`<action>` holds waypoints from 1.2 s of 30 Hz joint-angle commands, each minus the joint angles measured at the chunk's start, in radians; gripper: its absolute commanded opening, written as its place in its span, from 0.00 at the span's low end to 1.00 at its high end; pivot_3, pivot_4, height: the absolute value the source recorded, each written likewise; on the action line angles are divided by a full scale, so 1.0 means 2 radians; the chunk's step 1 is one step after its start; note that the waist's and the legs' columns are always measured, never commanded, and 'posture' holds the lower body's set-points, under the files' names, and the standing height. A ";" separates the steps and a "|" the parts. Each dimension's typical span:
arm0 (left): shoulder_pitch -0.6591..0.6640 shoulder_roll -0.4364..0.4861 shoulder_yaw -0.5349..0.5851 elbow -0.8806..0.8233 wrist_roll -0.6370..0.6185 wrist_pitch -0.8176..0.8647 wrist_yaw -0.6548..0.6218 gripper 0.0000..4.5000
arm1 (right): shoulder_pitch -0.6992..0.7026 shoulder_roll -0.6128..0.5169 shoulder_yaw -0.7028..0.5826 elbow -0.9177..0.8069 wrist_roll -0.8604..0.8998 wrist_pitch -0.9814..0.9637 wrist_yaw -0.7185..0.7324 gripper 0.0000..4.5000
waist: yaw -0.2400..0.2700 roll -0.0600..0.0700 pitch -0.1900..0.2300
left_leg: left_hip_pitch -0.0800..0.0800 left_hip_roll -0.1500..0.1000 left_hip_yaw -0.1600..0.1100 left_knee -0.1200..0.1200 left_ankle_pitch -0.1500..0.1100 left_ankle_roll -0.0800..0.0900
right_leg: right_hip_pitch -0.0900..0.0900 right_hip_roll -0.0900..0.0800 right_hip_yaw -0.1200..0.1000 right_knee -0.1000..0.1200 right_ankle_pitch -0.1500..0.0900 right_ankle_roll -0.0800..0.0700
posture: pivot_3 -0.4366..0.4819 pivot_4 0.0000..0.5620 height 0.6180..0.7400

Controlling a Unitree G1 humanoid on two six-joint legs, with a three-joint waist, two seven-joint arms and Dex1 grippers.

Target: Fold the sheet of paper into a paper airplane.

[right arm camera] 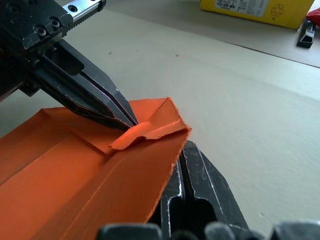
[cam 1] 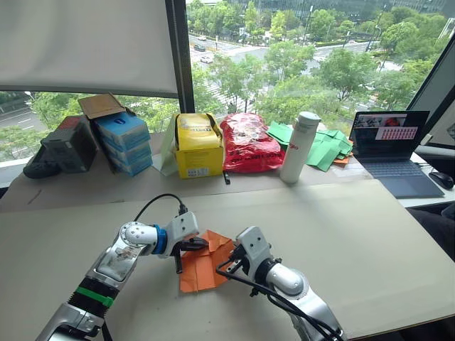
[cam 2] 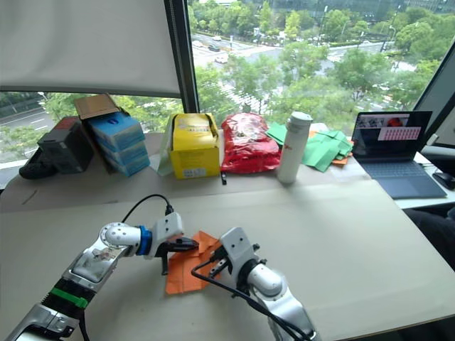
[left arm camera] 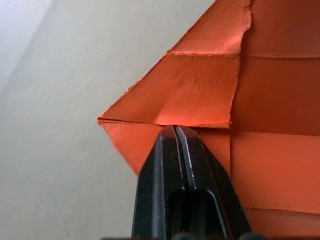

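Observation:
The sheet of paper (cam 1: 201,268) is bright orange, creased and partly folded, and lies on the beige table (cam 1: 341,234) between my two arms. My left gripper (left arm camera: 174,129) is shut, and its tip presses down on a small folded corner flap (right arm camera: 131,139) of the paper. From the other side my right gripper (right arm camera: 183,146) is also shut. It sits low under the paper's raised edge, which leans over one of its fingers (right arm camera: 200,185). The sheet forms a shallow trough (right arm camera: 75,165) between the two grippers.
Along the window at the back stand stacked blue boxes (cam 1: 124,142), a yellow box (cam 1: 197,145), a red plastic bag (cam 1: 249,142), a white bottle (cam 1: 298,148) and green papers (cam 1: 327,149). An open laptop (cam 1: 394,153) sits at the right.

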 commanded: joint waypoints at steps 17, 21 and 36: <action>0.010 -0.007 -0.015 0.006 0.020 0.002 0.008 0.01 | -0.041 -0.040 0.012 -0.051 0.020 0.064 0.072 0.00 | 0.000 0.000 0.000 | 0.000 0.000 0.000 0.000 0.000 0.000 | 0.000 0.000 0.000 0.000 0.000 0.000 | 0.48 0.27 1.00; 0.013 -0.007 -0.015 0.001 0.018 0.004 0.010 0.01 | -0.053 -0.032 0.010 -0.027 0.022 0.052 0.065 0.00 | 0.000 0.000 0.000 | 0.000 0.000 0.000 0.000 0.000 0.000 | 0.000 0.000 0.000 0.000 0.000 0.000 | 0.48 0.27 1.00; 0.029 0.012 0.009 -0.005 0.014 0.017 0.018 0.01 | -0.113 -0.001 0.039 0.072 0.017 0.003 0.087 0.00 | -0.004 0.000 0.000 | 0.000 -0.001 0.000 0.000 0.000 0.000 | 0.000 0.000 0.000 0.000 0.000 0.000 | 0.48 0.27 1.00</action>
